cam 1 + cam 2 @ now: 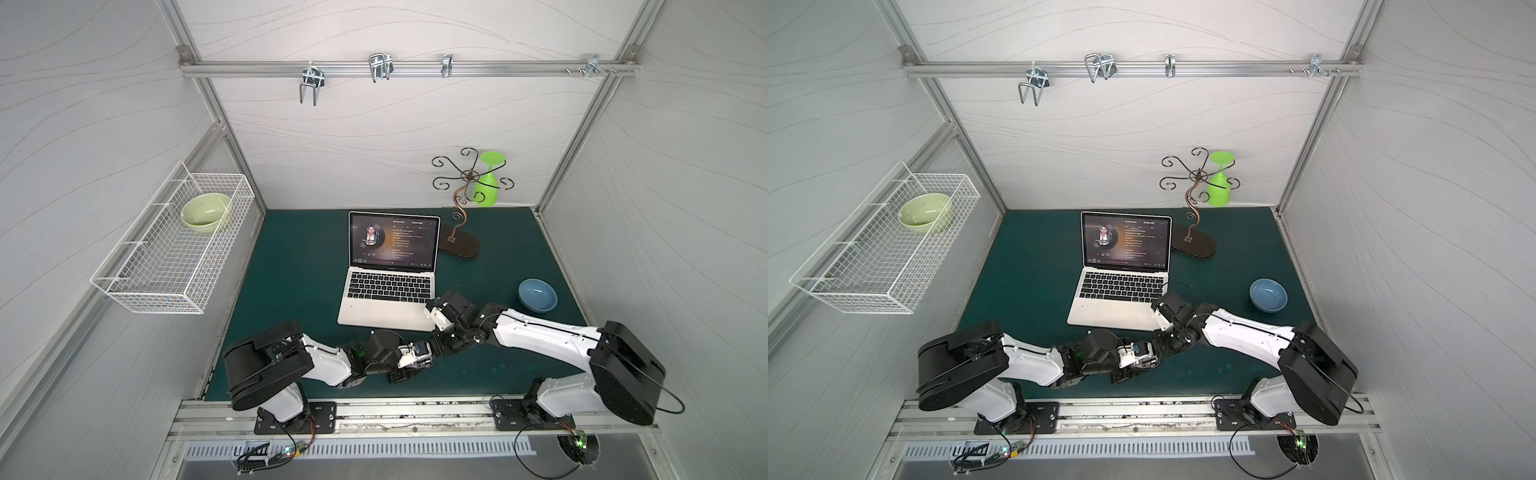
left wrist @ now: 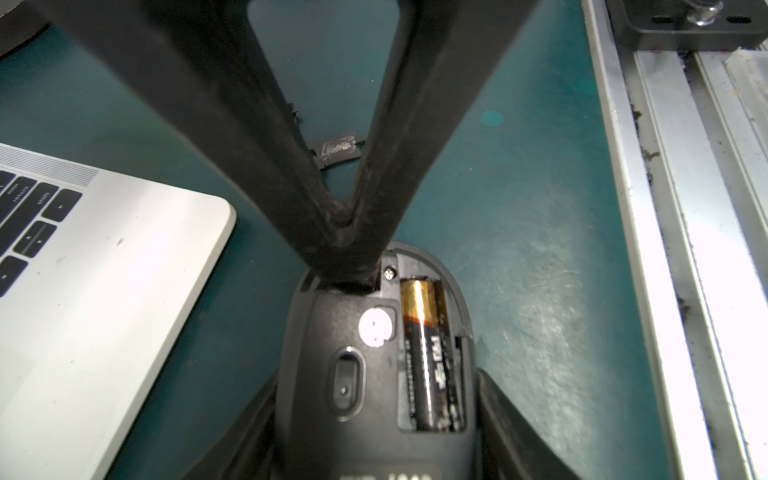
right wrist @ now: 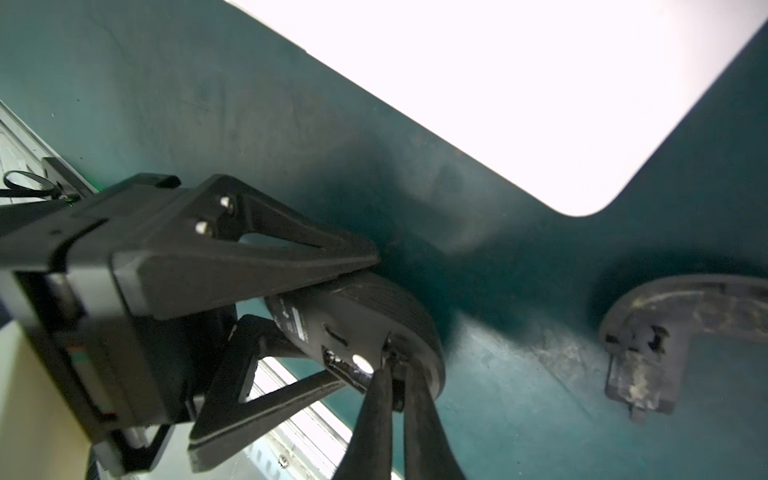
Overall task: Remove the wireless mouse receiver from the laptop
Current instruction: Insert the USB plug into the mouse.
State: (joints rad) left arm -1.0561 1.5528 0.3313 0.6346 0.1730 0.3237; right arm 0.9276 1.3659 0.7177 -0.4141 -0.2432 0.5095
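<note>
Upturned black wireless mouse (image 2: 357,374) clamped in left gripper (image 3: 353,318) — battery bay open.
Right gripper (image 2: 349,257) pinched together at a recess beside the gold-and-black battery (image 2: 428,353) — slim silver laptop (image 1: 386,307) stands open on dark green mat (image 1: 291,270), just beside them.

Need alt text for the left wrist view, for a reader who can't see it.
The left gripper holds a black mouse with its underside toward the camera and its battery bay uncovered, while the right gripper, its tips closed together, presses into a slot at the mouse's end. A silver laptop corner sits nearby on the green mat.
</note>
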